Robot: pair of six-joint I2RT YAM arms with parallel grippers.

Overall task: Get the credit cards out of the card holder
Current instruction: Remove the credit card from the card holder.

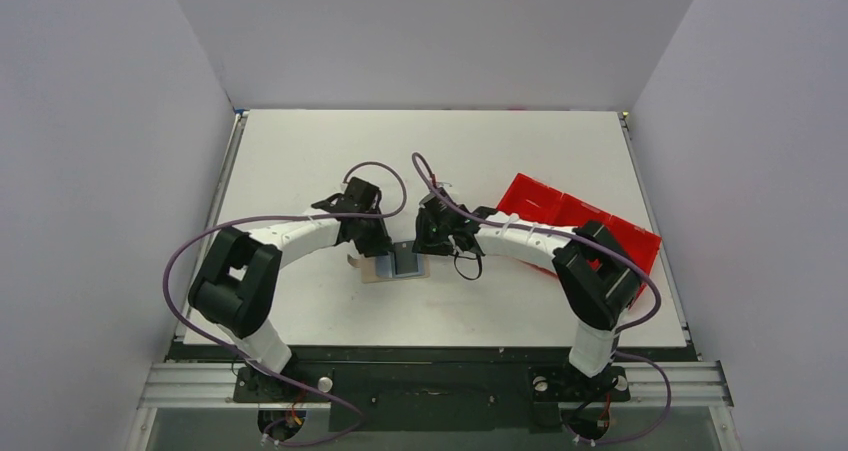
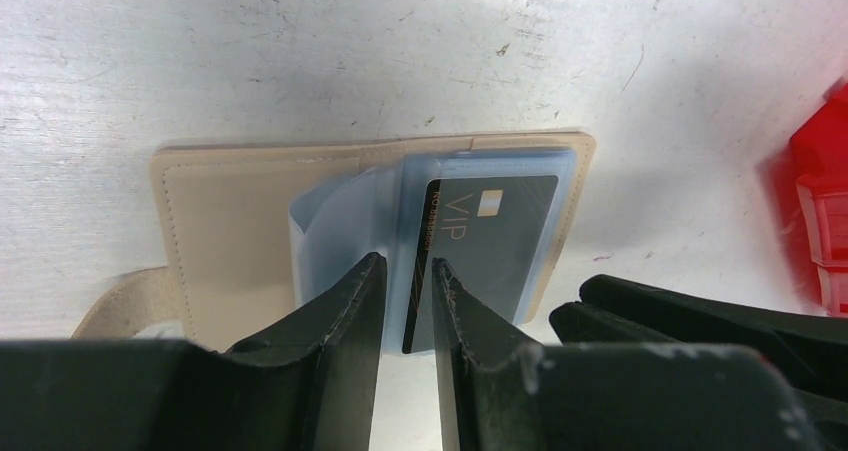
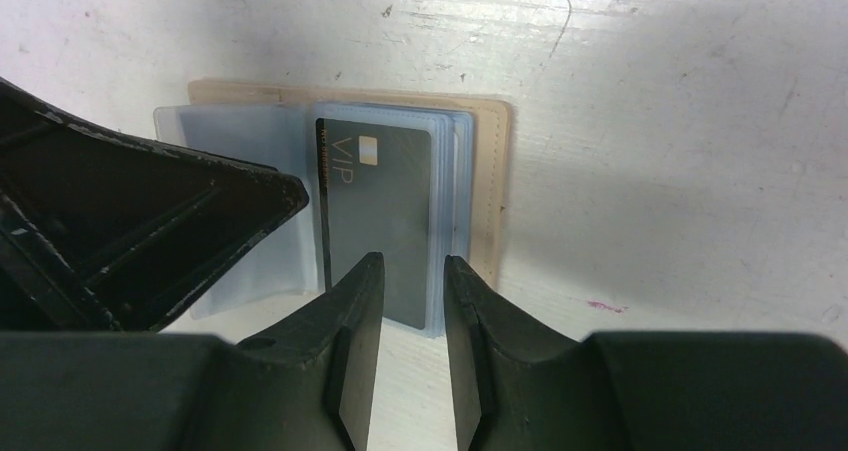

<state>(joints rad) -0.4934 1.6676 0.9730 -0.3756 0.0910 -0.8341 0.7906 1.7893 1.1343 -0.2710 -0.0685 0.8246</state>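
Work on the white table (image 1: 300,151). Note the red tray (image 1: 560,211) at 3 o'clock from the work spot, well apart from the job.

Find the left gripper (image 2: 408,306) at 11 o'clock of the card holder (image 1: 372,271) and the right gripper (image 3: 405,311) at 1 o'clock, both low over it. Read both jaw pairs as drawn almost together, leaving only a narrow slot. See the near edge of the clear sleeves (image 2: 340,221) in the left slot and the near short edge of the dark card (image 3: 385,211) in the right slot. Cannot tell from either wrist view whether the fingers actually press on anything.

Locate the card holder lying open and flat near the middle of the table, tan cover down. Treat as light and limp, likely to slide or lift under any pull. Pin the cover or a sleeve leaf with one gripper before drawing with the other.

Treat the sleeves as thin, floppy and slick. Avoid pinching sleeve and card together.

Treat the card, marked VIP and seated in the top sleeve on the right half, as light, stiff, smooth and very thin. Take hold at the short edge at 12 o'clock, nearest the fingers, and pull straight along the card's length.
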